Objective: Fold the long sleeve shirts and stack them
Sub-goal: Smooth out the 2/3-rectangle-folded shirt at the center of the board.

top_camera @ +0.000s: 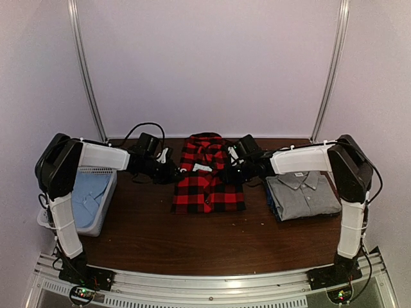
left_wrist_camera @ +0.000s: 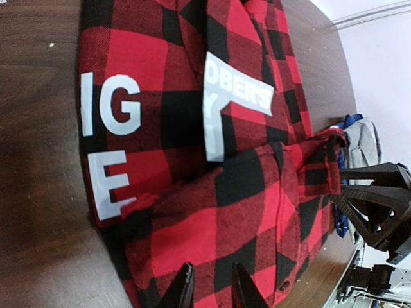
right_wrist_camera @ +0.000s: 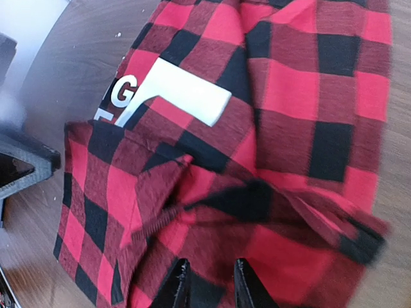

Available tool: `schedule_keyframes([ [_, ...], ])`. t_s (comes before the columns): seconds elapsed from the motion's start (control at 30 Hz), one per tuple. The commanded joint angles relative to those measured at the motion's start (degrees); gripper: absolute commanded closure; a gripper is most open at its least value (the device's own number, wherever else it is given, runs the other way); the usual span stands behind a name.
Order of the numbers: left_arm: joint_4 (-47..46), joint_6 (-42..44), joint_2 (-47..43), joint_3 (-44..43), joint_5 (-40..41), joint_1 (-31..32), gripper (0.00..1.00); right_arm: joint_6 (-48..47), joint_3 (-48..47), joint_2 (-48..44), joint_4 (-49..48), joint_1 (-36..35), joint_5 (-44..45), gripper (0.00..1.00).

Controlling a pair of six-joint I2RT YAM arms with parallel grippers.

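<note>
Left hand [left_wrist_camera: 210,285] and right hand [right_wrist_camera: 205,282] over flannel [top_camera: 209,192], basket [top_camera: 106,205] left, grey shirt [top_camera: 305,196] right.

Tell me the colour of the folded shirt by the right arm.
The folded shirt is plain grey, seen best in the top external view.

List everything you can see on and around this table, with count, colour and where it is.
flannel shirt: one, red-and-black check with white letters, table centre, partly folded
grey shirt: one, grey, collared, folded, table's right side
blue cloth: one edge showing, blue, beside the grey shirt
basket: one, white, table's left side
blue shirt: one, light blue, inside the basket
table: one, dark brown wood
left gripper: one, black, over the flannel; grip unclear
right gripper: one, black, over the flannel; grip unclear
</note>
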State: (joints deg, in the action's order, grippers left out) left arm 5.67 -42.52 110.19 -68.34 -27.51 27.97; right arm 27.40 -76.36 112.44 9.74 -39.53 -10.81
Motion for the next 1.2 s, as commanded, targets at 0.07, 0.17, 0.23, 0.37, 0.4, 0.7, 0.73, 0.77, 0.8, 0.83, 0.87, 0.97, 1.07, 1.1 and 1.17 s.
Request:
schedule_keyframes([
  [0.07,0.84,4.24,7.04,-8.08,4.94,-0.31,0.8,-2.0,-10.33,9.63,1.68,0.27,-2.69,0.76],
  [0.17,2.05,5.06,9.45,-12.09,6.21,-0.52,0.8,-3.23,-15.09,13.13,4.77,0.85,-1.94,0.73],
  [0.23,3.41,5.8,10.87,-14.69,6.94,-0.54,0.8,-3.57,-16.77,14.81,5.77,0.86,-2.0,0.69],
  [0.37,5.43,6.57,13.53,-17.67,6.98,-0.63,0.8,-3.25,-17.28,15.87,5.61,0.86,-2.85,0.62],
  [0.4,5.42,6.57,13.9,-17.7,6.82,-0.63,0.8,-3.18,-17.21,15.95,5.39,0.88,-3.03,0.6],
  [0.7,6.26,6.81,14.75,-18.96,6.63,-0.63,0.8,-3.08,-21.42,18.28,9.28,1.19,-1.36,0.43],
  [0.73,6.75,6.97,14.66,-19.73,6.93,-0.64,0.8,-2.99,-21.8,18.75,9.79,1.33,-1.2,0.43],
  [0.77,7.35,7.15,14.5,-20.66,7.28,-0.63,0.8,-2.78,-21.97,19.14,10.07,1.38,-1.01,0.43],
  [0.8,7.93,7.37,14.33,-21.57,7.55,-0.71,0.8,-2.71,-21.92,19.34,10.08,1.46,-0.96,0.43],
  [0.83,8.45,7.66,14.15,-22.4,7.7,-0.72,0.8,-2.58,-21.83,19.45,9.86,1.54,-1.17,0.43],
  [0.87,8.81,7.83,14.03,-23.18,7.73,-0.79,0.8,-2.53,-21.62,19.48,9.48,1.68,-1.49,0.42],
  [0.97,9.83,8.2,13.62,-24.64,7.6,-0.87,0.8,-2.53,-21.47,19.42,8.79,1.96,-2.5,0.39],
  [1.07,10.09,8.42,12.77,-24.55,7.61,-0.9,0.8,-2.44,-20.84,18.24,7.43,2.53,-3.66,0.34],
  [1.1,10.1,8.5,12.48,-24.36,7.64,-0.9,0.8,-2.36,-20.67,17.73,7.0,2.74,-4.02,0.33],
  [1.17,10.07,8.55,11.76,-23.8,7.56,-0.9,0.8,-2.35,-20.59,16.72,6.37,3.19,-4.44,0.32],
])
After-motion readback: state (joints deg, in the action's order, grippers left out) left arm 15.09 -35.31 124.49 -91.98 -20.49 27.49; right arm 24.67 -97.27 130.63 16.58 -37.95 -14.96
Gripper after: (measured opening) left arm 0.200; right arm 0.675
